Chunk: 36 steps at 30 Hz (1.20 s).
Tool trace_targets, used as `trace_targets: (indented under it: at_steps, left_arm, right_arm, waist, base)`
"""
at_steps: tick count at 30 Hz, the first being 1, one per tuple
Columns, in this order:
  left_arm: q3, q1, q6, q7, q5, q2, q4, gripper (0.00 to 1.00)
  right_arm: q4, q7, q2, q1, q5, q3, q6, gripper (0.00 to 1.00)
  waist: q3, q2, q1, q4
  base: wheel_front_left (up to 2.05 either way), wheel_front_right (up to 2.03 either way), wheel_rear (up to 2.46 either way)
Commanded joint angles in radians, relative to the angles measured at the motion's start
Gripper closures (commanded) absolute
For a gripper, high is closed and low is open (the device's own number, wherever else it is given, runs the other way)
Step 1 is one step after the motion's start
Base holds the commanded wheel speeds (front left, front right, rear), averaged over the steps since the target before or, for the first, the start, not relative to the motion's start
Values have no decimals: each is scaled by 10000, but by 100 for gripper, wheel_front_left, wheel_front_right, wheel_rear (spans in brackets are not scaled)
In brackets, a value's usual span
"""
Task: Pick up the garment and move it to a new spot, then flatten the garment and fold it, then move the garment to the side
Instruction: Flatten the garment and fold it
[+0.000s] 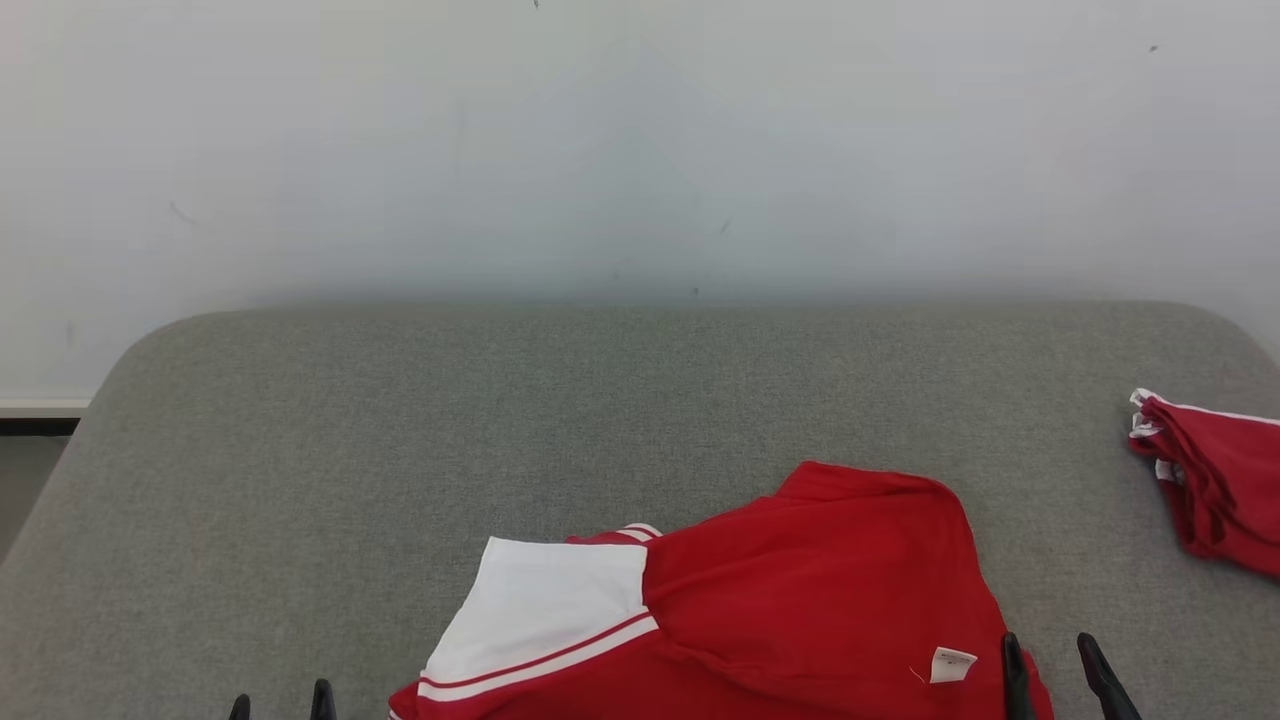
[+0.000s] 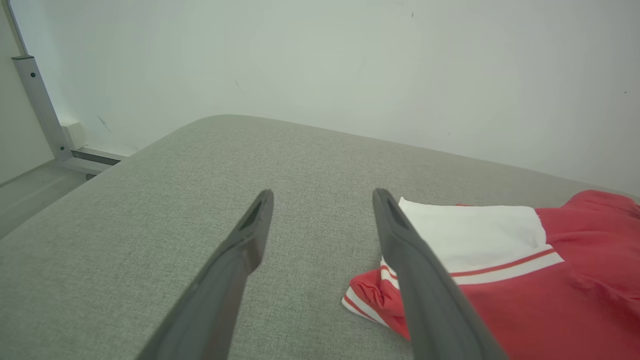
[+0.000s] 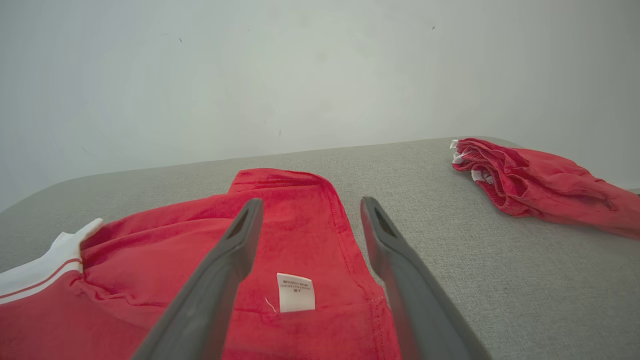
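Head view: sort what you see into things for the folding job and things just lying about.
For the job: red and white garment, near the front edge; left gripper, open, beside it; right gripper, open, over its tagged corner; grey padded table under it.
Lying about: bunched red garment at the table's right edge, apart from both grippers.

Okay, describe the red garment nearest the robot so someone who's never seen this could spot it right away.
Start at the grey table. At its near edge, right of centre, lies the garment, spread fairly flat. Unlike the red bundle bunched up at the table's right side, it has a big white panel edged with a red stripe, and a small white tag.
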Motion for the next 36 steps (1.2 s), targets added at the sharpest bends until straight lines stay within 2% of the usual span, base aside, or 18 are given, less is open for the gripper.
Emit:
trace_targets:
  at_steps: [1,30,32,36]
  left_arm:
    - [8,113,-4,-28,-40,-13,20,0]
    - [-62,-30,26,-28,3,-11,39,0]
    - [-87,-266,-24,-28,119,-13,36,0]
    - [-261,-929,-169,-28,338,109,234,0]
  right_arm:
    - [23,-57,-33,51,65,30,-27,0]
    - [17,216,-70,-164,246,8,-27,0]
    - [-16,459,-91,-190,326,-139,-27,0]
    - [62,1727,-294,-403,562,-471,-27,0]
  waist:
    - [21,0,1,-15]
    - [219,0,1,-76]
    - [247,0,1,-69]
    - [374,0,1,-106]
  base:
    - [0,0,0]
    - [0,0,0]
    - [0,0,0]
    - [0,0,0]
